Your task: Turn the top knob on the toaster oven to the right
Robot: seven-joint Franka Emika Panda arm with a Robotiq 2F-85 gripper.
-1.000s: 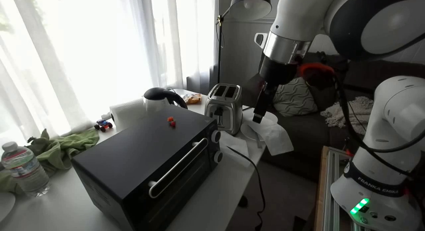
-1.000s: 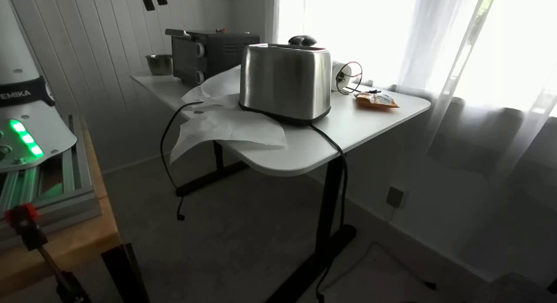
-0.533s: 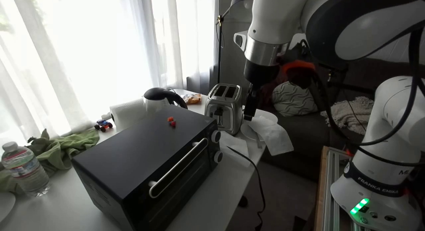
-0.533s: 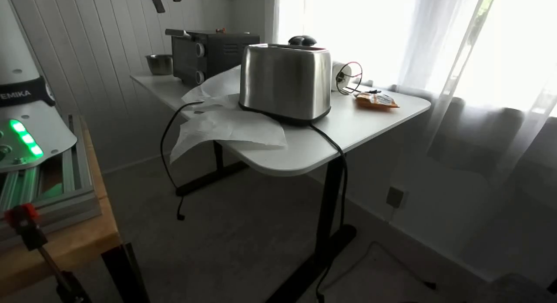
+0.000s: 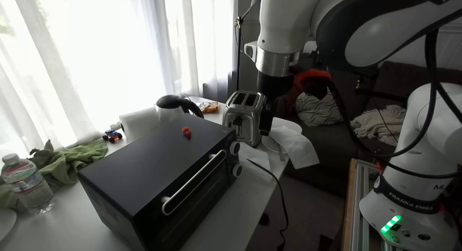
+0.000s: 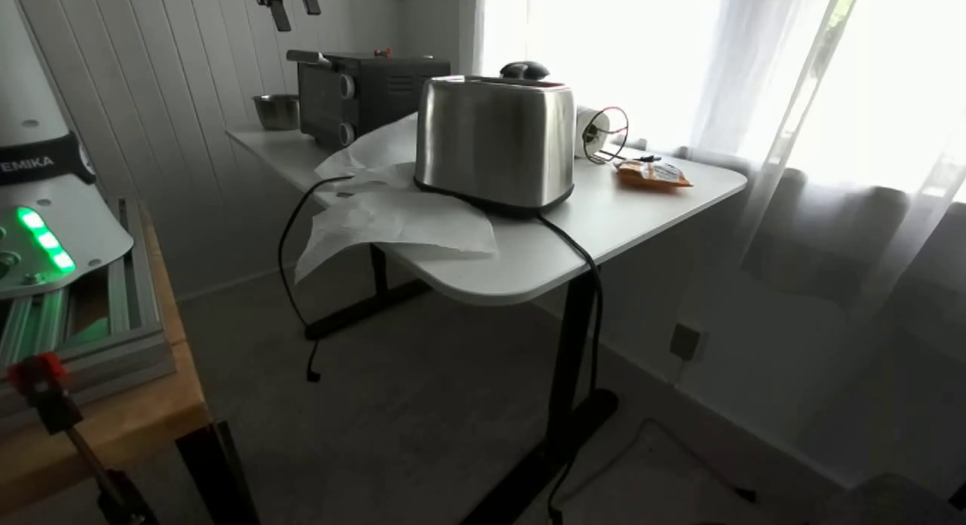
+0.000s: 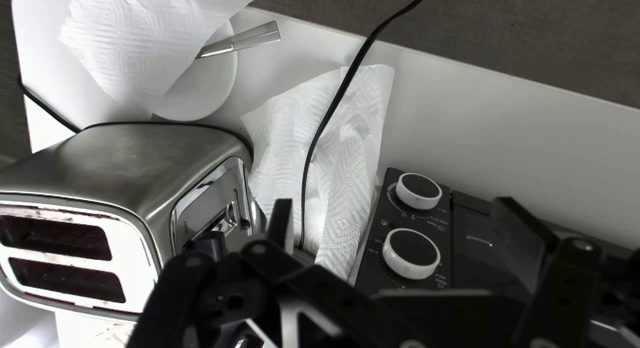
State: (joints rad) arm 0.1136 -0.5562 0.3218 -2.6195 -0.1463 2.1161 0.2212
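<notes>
The black toaster oven (image 5: 155, 153) stands on the white table and also shows in an exterior view (image 6: 400, 87). Its top knob (image 5: 234, 148), dark-faced with a pale ring, sits above a matching lower knob (image 5: 236, 170). In the wrist view the top knob (image 7: 411, 253) lies closer to the camera than the lower knob (image 7: 419, 192). My gripper (image 7: 395, 215) is open and empty, its fingers wide apart with both knobs in view between them. In the exterior views the gripper (image 5: 265, 131) hangs pointing down (image 6: 297, 16), above and apart from the knobs, near the toaster.
A steel toaster (image 5: 243, 117) stands beside the oven's knob end. Paper towels (image 7: 345, 188) and a black cord (image 7: 325, 120) lie between them. A silver door handle (image 5: 195, 182) juts from the oven front. Small red items (image 5: 186, 132) lie on the oven top.
My gripper has moved left toward the oven in an exterior view and turned more upright. It has come slightly lower. The oven and its knobs have not moved.
</notes>
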